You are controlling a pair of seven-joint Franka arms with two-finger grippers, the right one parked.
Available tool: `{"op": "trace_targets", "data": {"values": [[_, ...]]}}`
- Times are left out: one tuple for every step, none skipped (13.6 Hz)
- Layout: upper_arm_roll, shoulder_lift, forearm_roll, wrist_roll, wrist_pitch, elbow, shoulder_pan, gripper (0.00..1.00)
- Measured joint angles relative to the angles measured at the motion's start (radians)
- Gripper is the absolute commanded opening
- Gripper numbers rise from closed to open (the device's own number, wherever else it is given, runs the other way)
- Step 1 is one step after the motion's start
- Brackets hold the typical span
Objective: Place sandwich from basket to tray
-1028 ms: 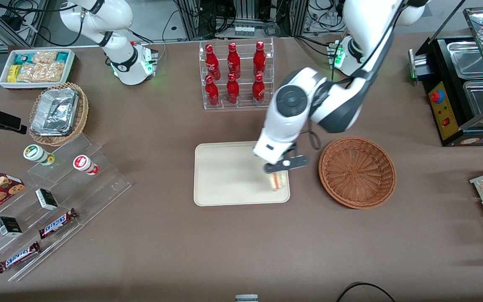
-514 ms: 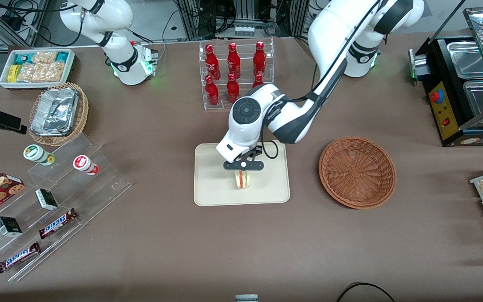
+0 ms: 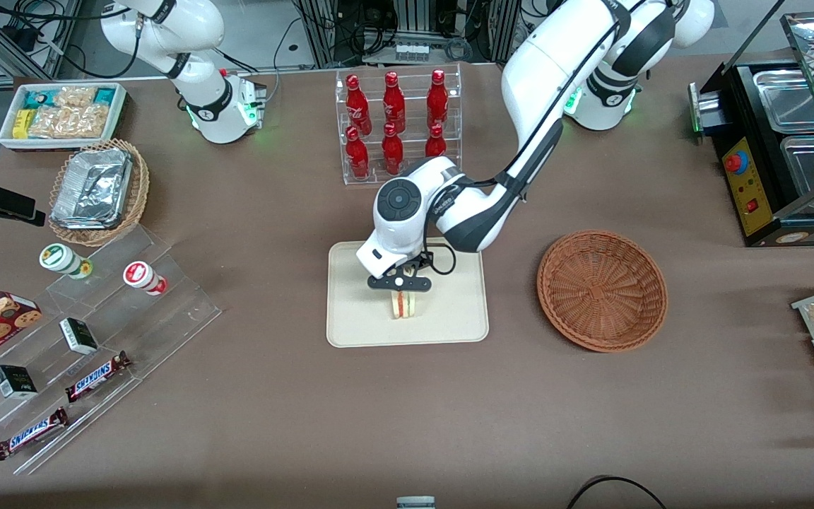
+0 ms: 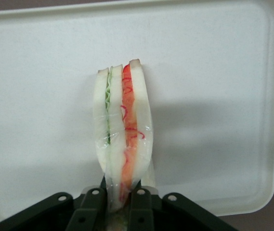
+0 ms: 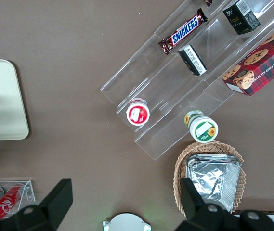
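My left gripper [image 3: 402, 293] hangs over the middle of the cream tray [image 3: 354, 318], shut on the sandwich [image 3: 403, 305]. In the left wrist view the wedge of pale bread with green and orange-red layers [image 4: 122, 130] sticks out from between the black fingers [image 4: 94, 204], with the tray [image 4: 214, 72] right under it. Whether the sandwich's tip touches the tray I cannot tell. The reddish-brown wicker basket [image 3: 601, 290] stands beside the tray toward the working arm's end and holds nothing.
A clear rack of red bottles [image 3: 396, 127] stands farther from the front camera than the tray. Toward the parked arm's end are clear steps with snack bars [image 3: 96, 375], cups [image 3: 142, 277] and a tan basket of foil containers [image 3: 96, 191].
The gripper carried the sandwich from the tray's basket-side edge to the middle of the tray, and has moved only slightly and lower in the last half second.
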Motion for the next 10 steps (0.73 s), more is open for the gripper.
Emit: {"op": "trace_targets", "data": {"values": [[0.000,0.003,0.000,0.000,0.002,0.001,0.000,0.99],[0.001,0.003,0.000,0.000,0.002,0.004,0.000,0.99],[0.003,0.003,0.001,0.000,0.002,0.012,0.000,1.00],[0.004,0.001,0.001,0.000,0.002,0.022,0.000,1.00],[0.005,-0.006,0.001,0.000,0.002,0.033,0.001,1.00],[0.006,-0.021,0.001,0.000,-0.004,0.044,0.003,1.00],[0.007,-0.048,0.000,0.000,-0.033,0.052,0.005,1.00],[0.009,-0.085,0.000,-0.003,-0.080,0.057,0.009,1.00],[0.010,-0.130,-0.004,-0.005,-0.135,0.059,0.021,1.00],[0.011,-0.175,-0.017,-0.005,-0.183,0.058,0.041,1.00]]}}
